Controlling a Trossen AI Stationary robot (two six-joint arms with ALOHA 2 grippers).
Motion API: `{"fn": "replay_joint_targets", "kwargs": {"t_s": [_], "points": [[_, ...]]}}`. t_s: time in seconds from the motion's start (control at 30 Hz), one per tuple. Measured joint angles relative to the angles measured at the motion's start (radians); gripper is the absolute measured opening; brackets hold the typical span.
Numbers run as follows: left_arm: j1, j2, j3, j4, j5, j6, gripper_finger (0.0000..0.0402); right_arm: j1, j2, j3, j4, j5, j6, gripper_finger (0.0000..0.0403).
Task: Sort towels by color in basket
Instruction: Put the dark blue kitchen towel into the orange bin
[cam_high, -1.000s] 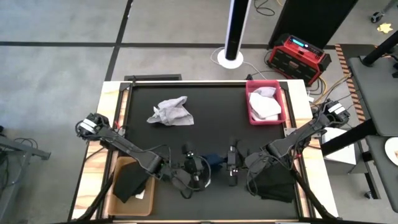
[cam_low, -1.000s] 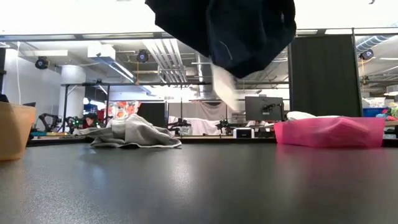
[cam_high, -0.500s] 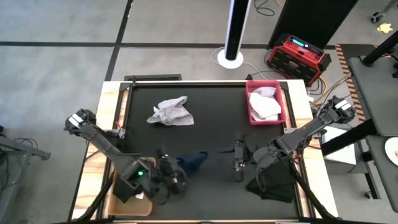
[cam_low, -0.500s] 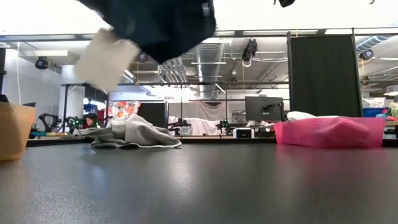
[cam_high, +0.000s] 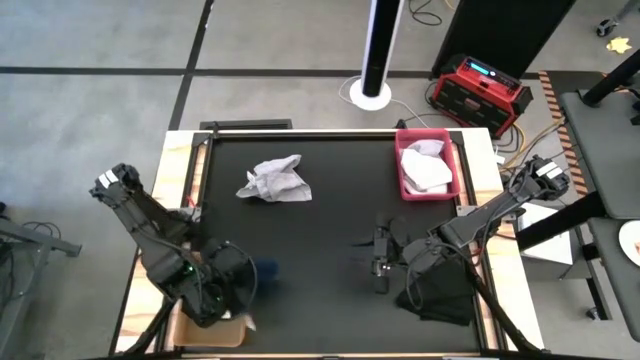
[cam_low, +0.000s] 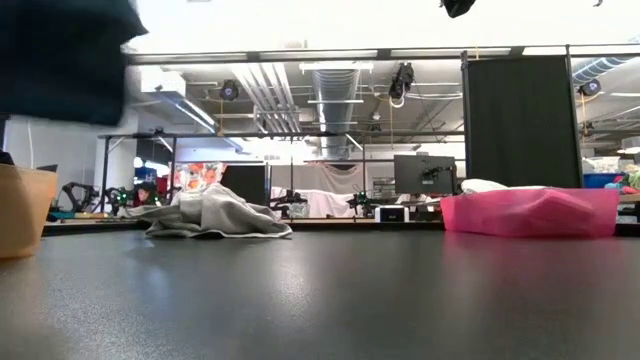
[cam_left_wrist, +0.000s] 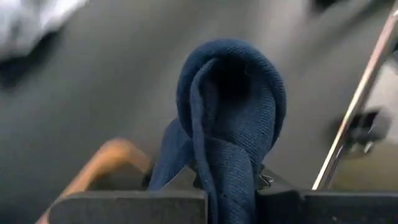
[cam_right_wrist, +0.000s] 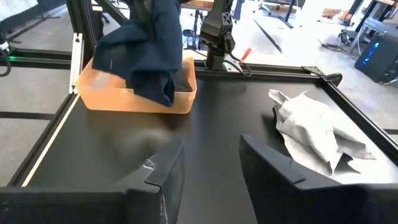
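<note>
My left gripper (cam_left_wrist: 227, 186) is shut on the navy blue towel (cam_left_wrist: 227, 118) and hangs above the tan basket (cam_high: 215, 328) at the table's near left corner. The right wrist view shows this towel (cam_right_wrist: 149, 50) drooping over the basket (cam_right_wrist: 130, 96). My right gripper (cam_right_wrist: 211, 168) is open and holds nothing, hovering over the table near its middle (cam_high: 380, 265). A light grey towel (cam_high: 275, 180) lies crumpled on the far half of the table. White towels lie in the pink basket (cam_high: 405, 185). A black towel (cam_high: 440, 292) lies on the table under my right arm. My left gripper pinches a bunched fold (cam_left_wrist: 230, 168) of the navy blue towel between its two fingers. Several layers are gathered in the pinch. The towel is lifted clear of the table and hangs below the gripper, slack, over the tan basket.
The pink basket (cam_low: 530, 212) stands at the far right of the table. The light grey towel (cam_low: 210, 215) sits left of centre. The tan basket (cam_low: 20, 210) is at the near left. A bare dark tabletop (cam_high: 340, 220) lies between them.
My left gripper has carried the navy blue towel from the near middle of the table toward the left edge, swinging it along, and now holds it over the tan basket. The towel stays lifted clear throughout.
</note>
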Motion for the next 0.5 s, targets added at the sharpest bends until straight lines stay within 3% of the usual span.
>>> {"fn": "replay_joint_targets", "kwargs": {"t_s": [0.1, 0.27, 0.5], "points": [[-0.018, -0.007, 0.000, -0.070, 0.124, -0.092, 0.0000, 0.000, 0.000, 0.000, 0.002, 0.000, 0.001, 0.0138], [-0.053, 0.008, 0.000, -0.146, 0.222, -0.252, 0.0000, 0.000, 0.000, 0.000, 0.003, 0.000, 0.001, 0.0140], [-0.108, 0.087, 0.000, -0.146, 0.268, -0.409, 0.0000, 0.000, 0.000, 0.000, 0.003, 0.000, 0.001, 0.0150]]}}
